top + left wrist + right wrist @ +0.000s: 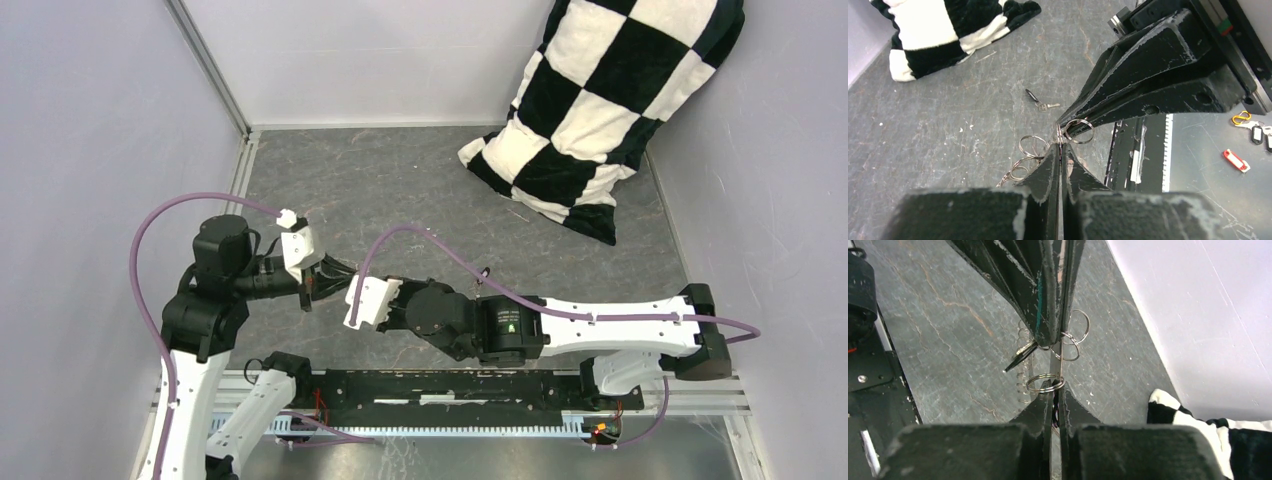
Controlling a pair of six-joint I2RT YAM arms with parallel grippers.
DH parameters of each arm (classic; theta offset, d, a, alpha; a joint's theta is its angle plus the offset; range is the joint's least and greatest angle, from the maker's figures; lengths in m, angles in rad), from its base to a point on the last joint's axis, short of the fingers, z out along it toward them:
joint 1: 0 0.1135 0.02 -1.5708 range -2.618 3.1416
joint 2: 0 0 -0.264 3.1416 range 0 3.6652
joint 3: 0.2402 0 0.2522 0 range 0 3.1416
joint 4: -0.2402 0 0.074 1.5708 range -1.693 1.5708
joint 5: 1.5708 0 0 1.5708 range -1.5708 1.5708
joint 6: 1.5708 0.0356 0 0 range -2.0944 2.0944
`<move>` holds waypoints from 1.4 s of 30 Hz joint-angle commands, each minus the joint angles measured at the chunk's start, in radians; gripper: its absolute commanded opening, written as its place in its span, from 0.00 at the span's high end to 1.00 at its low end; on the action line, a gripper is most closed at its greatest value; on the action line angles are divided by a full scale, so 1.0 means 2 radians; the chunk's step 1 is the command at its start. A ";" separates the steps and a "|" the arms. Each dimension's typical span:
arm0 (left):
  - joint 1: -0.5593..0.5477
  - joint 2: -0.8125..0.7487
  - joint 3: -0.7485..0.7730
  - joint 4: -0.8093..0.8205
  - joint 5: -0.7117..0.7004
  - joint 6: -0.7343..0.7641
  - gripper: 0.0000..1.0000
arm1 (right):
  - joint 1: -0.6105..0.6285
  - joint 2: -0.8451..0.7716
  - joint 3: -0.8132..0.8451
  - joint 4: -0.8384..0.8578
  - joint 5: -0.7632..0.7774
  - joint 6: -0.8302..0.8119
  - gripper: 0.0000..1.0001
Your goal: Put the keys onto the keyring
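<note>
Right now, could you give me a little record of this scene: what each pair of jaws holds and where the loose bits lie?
left jaws: shut on the keyring, a cluster of linked metal rings
right jaws: shut on its end ring, tips almost meeting the left's
loose key: flat on the table, apart from the rings
second key: a dark piece hangs among the rings; unclear
backdrop: chequered cushion

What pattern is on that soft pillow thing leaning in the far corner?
Large black-and-white checks on the plush cushion; the top view shows it best.

Key (1039, 101) on table (948, 125) — cushion (923, 30) behind, far right.
</note>
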 commanded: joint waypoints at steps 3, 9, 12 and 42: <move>0.002 0.026 0.008 -0.056 -0.040 0.088 0.98 | 0.014 -0.015 0.024 0.021 -0.036 -0.009 0.78; 0.002 0.030 0.015 -0.098 -0.025 0.149 0.98 | -0.004 -0.060 0.013 -0.004 -0.168 -0.006 0.42; 0.002 0.041 0.029 -0.123 -0.013 0.179 0.98 | -0.032 -0.080 0.014 -0.017 -0.234 0.003 0.36; -0.002 0.072 0.092 -0.258 0.042 0.338 0.98 | -0.143 0.027 0.102 -0.056 -0.449 0.002 0.58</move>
